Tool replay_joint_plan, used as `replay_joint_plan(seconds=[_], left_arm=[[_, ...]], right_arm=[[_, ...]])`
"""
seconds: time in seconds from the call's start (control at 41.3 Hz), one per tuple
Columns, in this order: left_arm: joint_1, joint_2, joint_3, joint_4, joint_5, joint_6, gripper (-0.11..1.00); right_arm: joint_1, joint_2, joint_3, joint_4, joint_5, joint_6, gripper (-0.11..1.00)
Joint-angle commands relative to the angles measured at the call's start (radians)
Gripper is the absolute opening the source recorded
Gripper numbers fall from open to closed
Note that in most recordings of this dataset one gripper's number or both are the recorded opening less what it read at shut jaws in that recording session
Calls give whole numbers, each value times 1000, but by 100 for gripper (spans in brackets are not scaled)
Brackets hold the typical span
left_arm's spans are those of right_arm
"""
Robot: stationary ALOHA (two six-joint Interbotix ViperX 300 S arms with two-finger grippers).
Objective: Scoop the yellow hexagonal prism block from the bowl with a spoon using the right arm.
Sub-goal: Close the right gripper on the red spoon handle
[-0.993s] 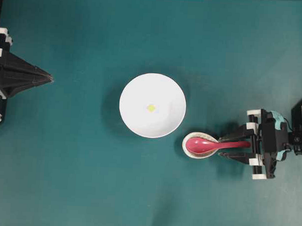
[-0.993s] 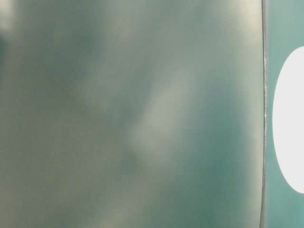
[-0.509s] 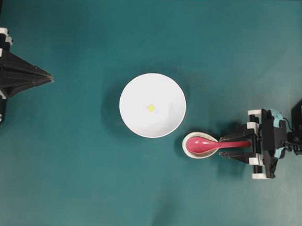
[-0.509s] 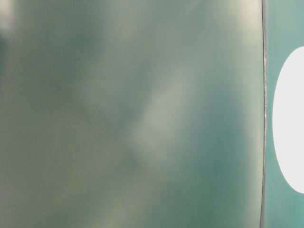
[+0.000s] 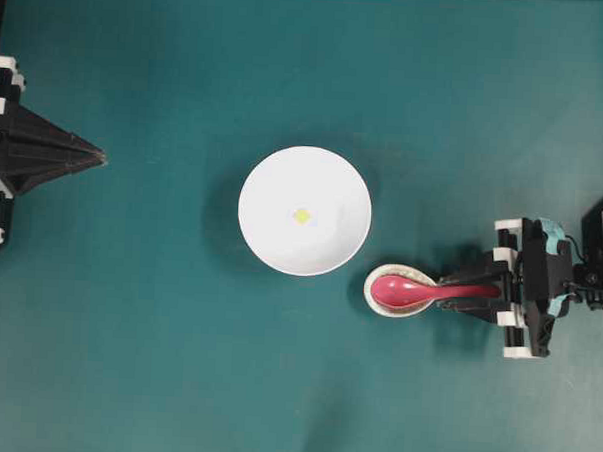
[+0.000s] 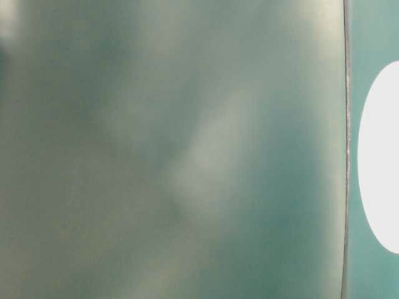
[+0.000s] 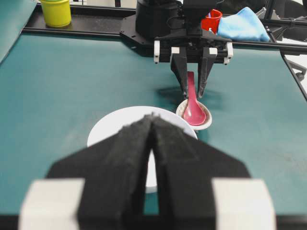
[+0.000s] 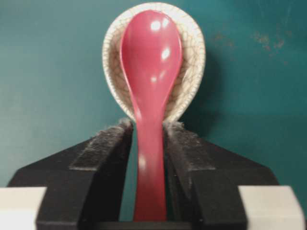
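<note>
My right gripper (image 8: pixel 149 139) sits around the handle of the spoon (image 8: pixel 150 72), one finger (image 8: pixel 103 148) on each side. From my right wrist view the pads look pressed to the handle on the right and very close on the left, so I cannot tell whether the grip is firm. The spoon's head lies in the small crackled oval dish (image 5: pixel 377 298), which rests just beside the bowl (image 5: pixel 305 181), toward my right arm (image 5: pixel 569 288). The yellow hexagonal prism block (image 5: pixel 302 215) lies near the middle of the bowl, apart from the spoon. My left gripper (image 7: pixel 152 143) is closed, with nothing between its fingers, well away from the bowl on the side opposite the spoon.
</note>
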Motion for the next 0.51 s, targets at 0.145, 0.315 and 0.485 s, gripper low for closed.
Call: replay_joint_plan(seconds=[0.145,0.315,0.485], left_arm=[[3,8,-9,3,-6,2,0],[3,8,-9,3,-6,2,0],[3,8,-9,3,-5,2,0]], right_arm=[[-2,-9,-3,3,-9,3,27],[-2,-9,-3,3,-9,3,25],[-3,-9,-3,3,-8,3,25]])
